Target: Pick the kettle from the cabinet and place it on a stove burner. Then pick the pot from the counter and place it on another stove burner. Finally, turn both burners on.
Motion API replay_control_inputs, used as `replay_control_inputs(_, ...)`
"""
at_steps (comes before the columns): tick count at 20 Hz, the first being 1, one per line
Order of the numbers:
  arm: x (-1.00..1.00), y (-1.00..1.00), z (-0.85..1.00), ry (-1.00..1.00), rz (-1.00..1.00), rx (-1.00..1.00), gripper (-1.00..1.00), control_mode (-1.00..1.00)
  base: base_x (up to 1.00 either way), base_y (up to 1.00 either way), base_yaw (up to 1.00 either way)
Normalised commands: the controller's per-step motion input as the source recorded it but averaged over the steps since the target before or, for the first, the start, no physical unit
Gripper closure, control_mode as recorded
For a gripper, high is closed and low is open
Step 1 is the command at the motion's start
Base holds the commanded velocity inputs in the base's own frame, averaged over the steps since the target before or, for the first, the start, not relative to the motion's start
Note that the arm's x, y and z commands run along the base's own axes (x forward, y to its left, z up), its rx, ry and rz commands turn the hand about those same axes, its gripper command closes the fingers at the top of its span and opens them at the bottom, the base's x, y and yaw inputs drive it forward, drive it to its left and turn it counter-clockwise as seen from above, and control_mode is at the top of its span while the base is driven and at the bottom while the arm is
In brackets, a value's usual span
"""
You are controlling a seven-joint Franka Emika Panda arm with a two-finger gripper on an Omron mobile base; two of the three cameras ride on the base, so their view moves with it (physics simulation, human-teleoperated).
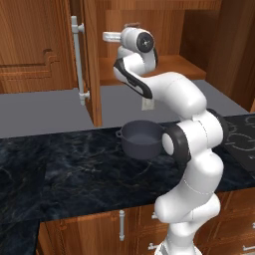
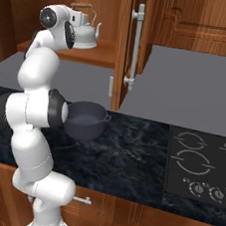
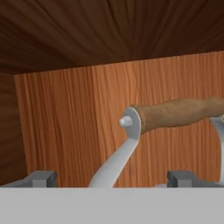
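Hand view shows the end effector (image 3: 111, 178) spread wide and empty inside the cabinet (image 2: 124, 46), the kettle (image 2: 84, 27) on its shelf with the wooden handle bar high and right, so I would shift that way before closing.

No readable text, label or number shows anywhere.

You can see a plain flat grey wall (image 2: 188, 84) across the middle of both base views, and reddish-brown wooden drawers (image 2: 121, 221) with short horizontal silver handles (image 2: 81, 200) along the bottom edge of the right base view.
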Motion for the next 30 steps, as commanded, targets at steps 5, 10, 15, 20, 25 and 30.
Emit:
replay_control_inputs(5, 0.07, 0.05, -0.02, 0.0, 0.0, 0.0, 1.0, -1.0, 0.0, 0.0, 0.0)
replay_control_inputs(10, 0.0, 0.0, 0.0, 0.0, 0.0, 0.0, 1.0, -1.0, 0.0, 0.0, 0.0)
replay_control_inputs(15, 0.0, 0.0, 0.0, 0.0, 0.0, 0.0, 1.0, -1.0, 0.0, 0.0, 0.0)
replay_control_inputs(20, 0.0, 0.0, 0.0, 0.0, 0.0, 0.0, 1.0, -1.0, 0.0, 0.0, 0.0)
replay_control_inputs(25, 0.0, 0.0, -0.07, 0.0, 0.0, 0.0, 1.0, -1.0, 0.0, 0.0, 0.0)
replay_control_inputs(30, -0.11, 0.0, -0.06, -0.01, 0.0, 0.0, 1.0, -1.0, 0.0, 0.0, 0.0)
